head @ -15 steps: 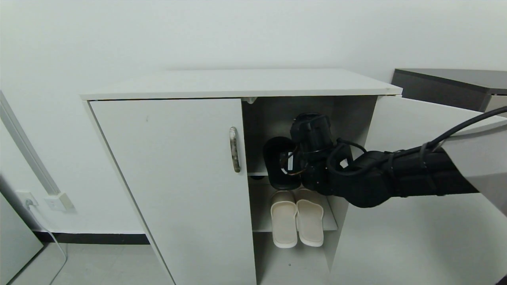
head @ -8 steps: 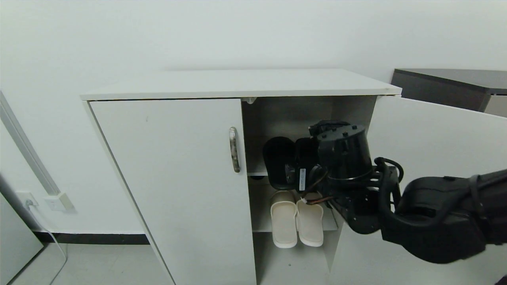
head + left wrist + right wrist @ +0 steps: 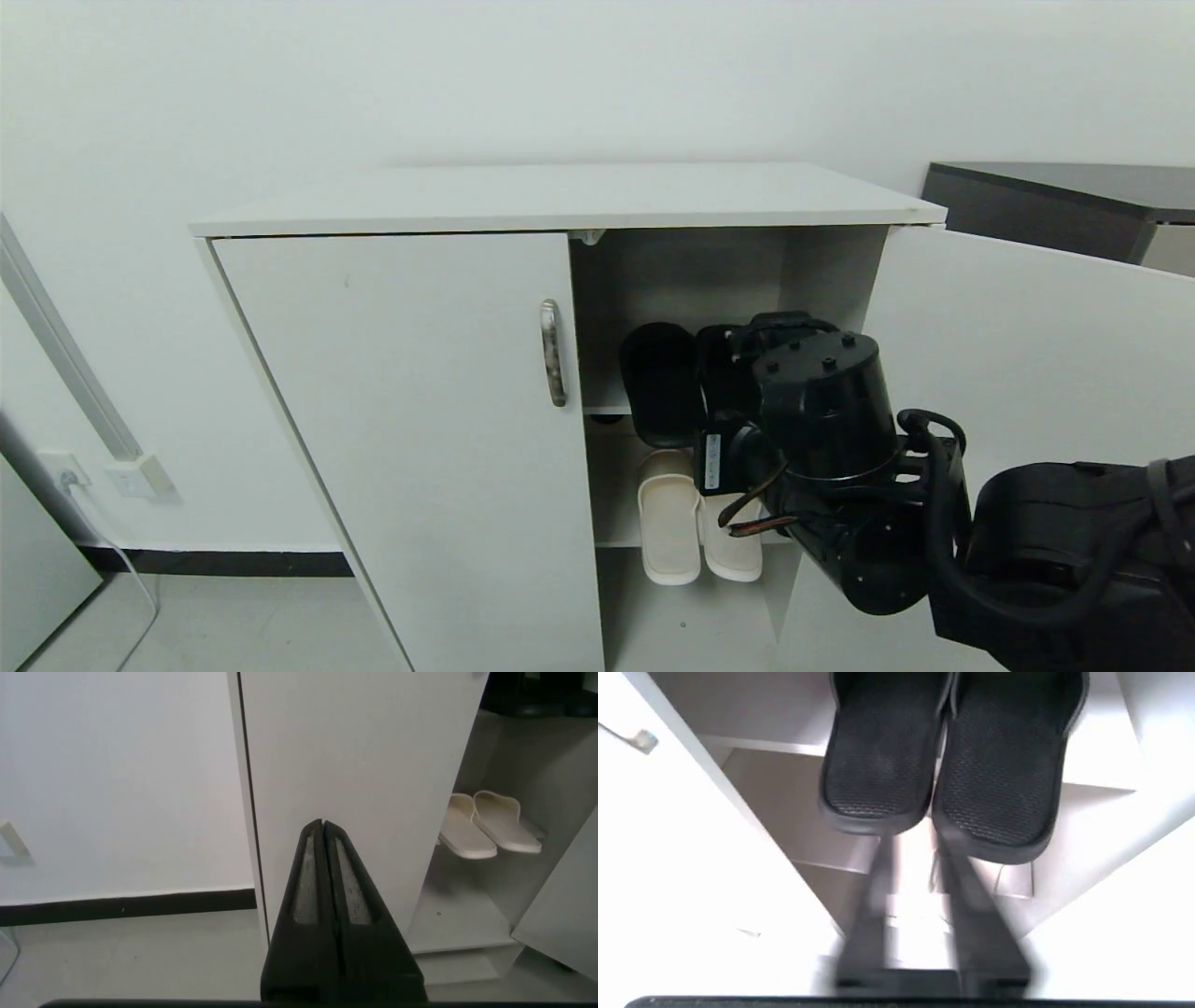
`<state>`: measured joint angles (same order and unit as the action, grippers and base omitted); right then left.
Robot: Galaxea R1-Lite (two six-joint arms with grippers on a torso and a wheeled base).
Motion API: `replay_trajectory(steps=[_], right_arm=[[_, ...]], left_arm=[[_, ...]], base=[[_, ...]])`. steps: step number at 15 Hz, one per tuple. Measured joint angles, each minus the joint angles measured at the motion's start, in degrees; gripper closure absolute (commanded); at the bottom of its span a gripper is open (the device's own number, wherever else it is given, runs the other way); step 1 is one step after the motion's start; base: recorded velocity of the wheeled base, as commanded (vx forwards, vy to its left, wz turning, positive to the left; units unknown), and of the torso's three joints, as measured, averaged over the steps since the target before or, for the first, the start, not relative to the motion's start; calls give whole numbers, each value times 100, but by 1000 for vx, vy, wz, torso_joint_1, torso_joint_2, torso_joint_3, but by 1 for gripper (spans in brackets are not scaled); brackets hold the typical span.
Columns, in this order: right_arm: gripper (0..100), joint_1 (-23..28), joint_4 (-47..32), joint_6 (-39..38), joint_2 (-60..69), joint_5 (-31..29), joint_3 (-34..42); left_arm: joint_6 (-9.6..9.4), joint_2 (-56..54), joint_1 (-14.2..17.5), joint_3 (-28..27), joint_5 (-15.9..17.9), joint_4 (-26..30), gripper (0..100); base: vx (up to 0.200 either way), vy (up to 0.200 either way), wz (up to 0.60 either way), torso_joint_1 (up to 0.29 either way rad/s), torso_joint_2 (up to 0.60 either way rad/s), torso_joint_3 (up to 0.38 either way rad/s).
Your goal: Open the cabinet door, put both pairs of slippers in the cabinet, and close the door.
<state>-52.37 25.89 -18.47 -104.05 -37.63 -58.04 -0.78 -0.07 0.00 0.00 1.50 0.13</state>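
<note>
The cabinet [image 3: 560,196] is seen with its left door [image 3: 401,420] closed, a metal handle [image 3: 553,353] being fixed near the inner edge of that door. The right door [image 3: 1008,317] is swung wide open. The black slippers [image 3: 999,756] are laid side by side on the upper shelf [image 3: 1120,765], and their heels are pushed out a little over its front edge. The cream slippers [image 3: 667,523] are placed as a pair on the lower shelf [image 3: 616,495], heels also over the front edge. The right gripper [image 3: 920,905] is held just in front of the black heels; its fingers are nearly closed and nothing is gripped between them. The left gripper [image 3: 322,887] is kept outside, before the closed left door, with its fingers pressed fully together and nothing held.
</note>
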Motion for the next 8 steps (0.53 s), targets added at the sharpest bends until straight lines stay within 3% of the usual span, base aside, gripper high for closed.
replay_trajectory(steps=[4, 8], right_arm=[[100, -11, 115, 18, -177, -20, 20], [100, -5, 119, 20, -267, -24, 20]], left_arm=[[0, 0, 0, 0, 0, -2, 100], [-1, 0, 0, 0, -2, 0, 100]], base=[[0, 0, 0, 0, 0, 0], [-200, 0, 0, 2, 1, 4]])
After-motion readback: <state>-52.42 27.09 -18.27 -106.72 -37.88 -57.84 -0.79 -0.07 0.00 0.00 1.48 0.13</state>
